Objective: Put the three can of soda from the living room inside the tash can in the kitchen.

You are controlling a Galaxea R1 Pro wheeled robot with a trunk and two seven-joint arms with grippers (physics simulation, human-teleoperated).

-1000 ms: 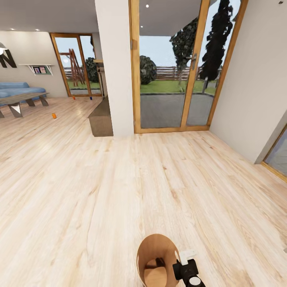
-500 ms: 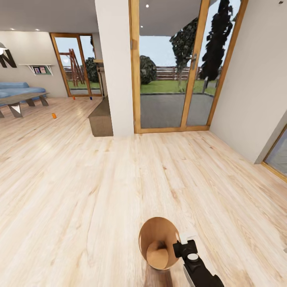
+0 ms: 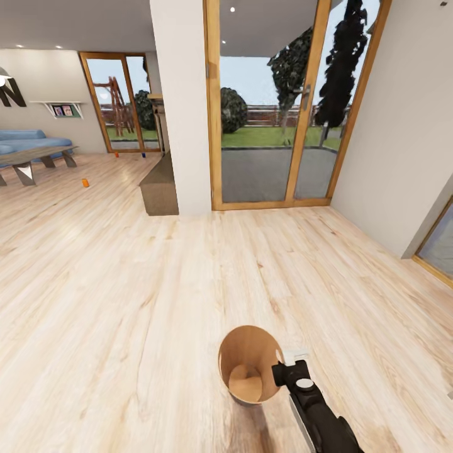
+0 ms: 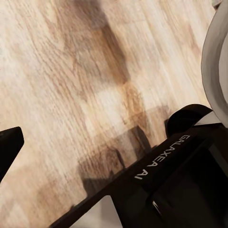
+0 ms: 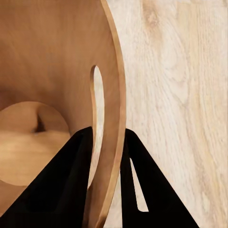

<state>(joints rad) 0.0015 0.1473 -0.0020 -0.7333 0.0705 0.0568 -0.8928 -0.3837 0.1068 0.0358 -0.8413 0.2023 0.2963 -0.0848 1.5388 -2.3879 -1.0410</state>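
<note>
At the far left of the head view the blue sofa (image 3: 28,141) and a low table (image 3: 39,156) mark the living room, and just right of them, in the upper left of the frame, 1 orange can of soda (image 3: 85,182) stands on the plank floor (image 3: 126,283); 2 more small specks, 1 orange (image 3: 116,154) and 1 dark blue (image 3: 143,153), lie farther back near the glass door, too small to be sure of but probably the other 2 cans. Moving right past the white pillar (image 3: 185,107) to the lower centre of the frame, the tash can (image 3: 250,363) hangs tilted above the floor with its brown inside facing the camera and nothing in it. At its right edge the right gripper (image 3: 284,372) pinches the rim, and the right wrist view shows the 2 dark fingers (image 5: 66,180) pressed on either side of the thin wall (image 5: 111,142), 1 inside and 1 outside, by a slot in it. The left wrist view shows floor and part of the robot's body (image 4: 175,185), and I cannot tell whether the left gripper is spread or pressed together. The step in hand looks like carrying the bin toward the cans; to do it well, keep the pinch firm, keep the bin clear of the floor with its mouth up, steer left around the pillar, and stop with the nearest can within reach of the free arm.
</note>
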